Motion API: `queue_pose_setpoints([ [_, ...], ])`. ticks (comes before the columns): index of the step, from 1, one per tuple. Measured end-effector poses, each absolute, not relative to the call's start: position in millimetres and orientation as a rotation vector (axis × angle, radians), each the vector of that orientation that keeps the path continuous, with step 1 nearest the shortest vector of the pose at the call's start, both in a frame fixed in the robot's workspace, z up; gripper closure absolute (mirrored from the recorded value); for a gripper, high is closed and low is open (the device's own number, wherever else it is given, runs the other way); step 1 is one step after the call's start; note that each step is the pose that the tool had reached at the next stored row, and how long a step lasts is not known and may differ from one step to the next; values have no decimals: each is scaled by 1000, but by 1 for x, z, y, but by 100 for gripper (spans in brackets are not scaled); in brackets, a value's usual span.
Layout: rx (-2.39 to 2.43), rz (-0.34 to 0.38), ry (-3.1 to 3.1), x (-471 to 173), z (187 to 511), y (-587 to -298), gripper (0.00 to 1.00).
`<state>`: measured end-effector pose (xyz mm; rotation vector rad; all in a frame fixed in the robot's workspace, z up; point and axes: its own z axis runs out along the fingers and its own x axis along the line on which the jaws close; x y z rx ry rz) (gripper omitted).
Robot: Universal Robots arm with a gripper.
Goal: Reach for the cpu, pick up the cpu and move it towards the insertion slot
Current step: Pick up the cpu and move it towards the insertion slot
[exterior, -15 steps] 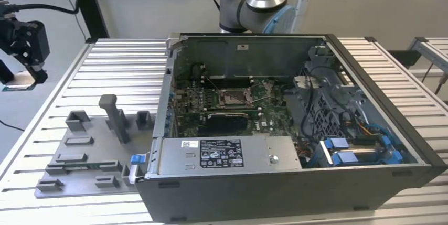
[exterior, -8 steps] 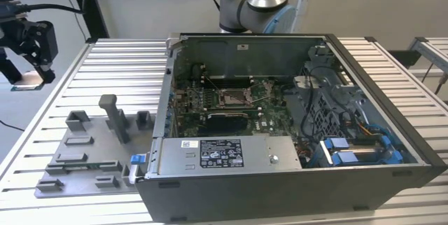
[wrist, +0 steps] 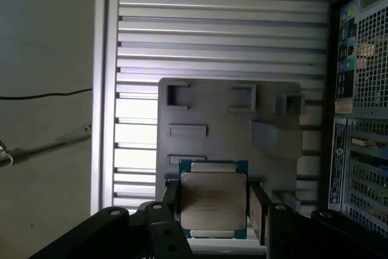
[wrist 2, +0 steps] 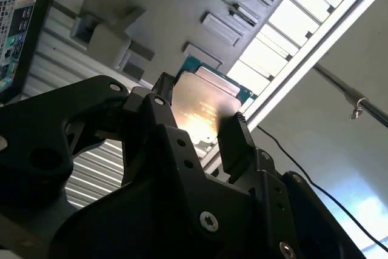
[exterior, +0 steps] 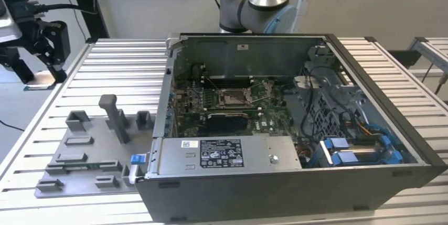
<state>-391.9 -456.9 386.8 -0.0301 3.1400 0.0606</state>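
**Slatted worktop (exterior: 119, 67) carries a case and a plate**

The worktop is made of ribbed silver metal slats. An open computer case (exterior: 280, 193) lies on it toward the exterior view's right. Just beside the case, on that view's left, a grey plate (exterior: 87, 154) with raised blocks and recesses lies flat on the slats.

printed matter, none legible. small white sticker (exterior: 189, 143) and black rectangular label (exterior: 221, 154) on the grey metal power supply box (exterior: 273, 154): print too fine to read. silvery-topped square cpu (wrist: 213, 201): faint engraving, unreadable. coloured sticker strip (wrist: 344, 59) on the perforated grey metal rear panel (wrist: 371, 47): unreadable.
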Motion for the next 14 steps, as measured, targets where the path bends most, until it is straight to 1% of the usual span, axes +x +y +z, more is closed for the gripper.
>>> queue_pose_setpoints([
  [14, -30, 61, 3141, -334, 387, -459, 100],
])
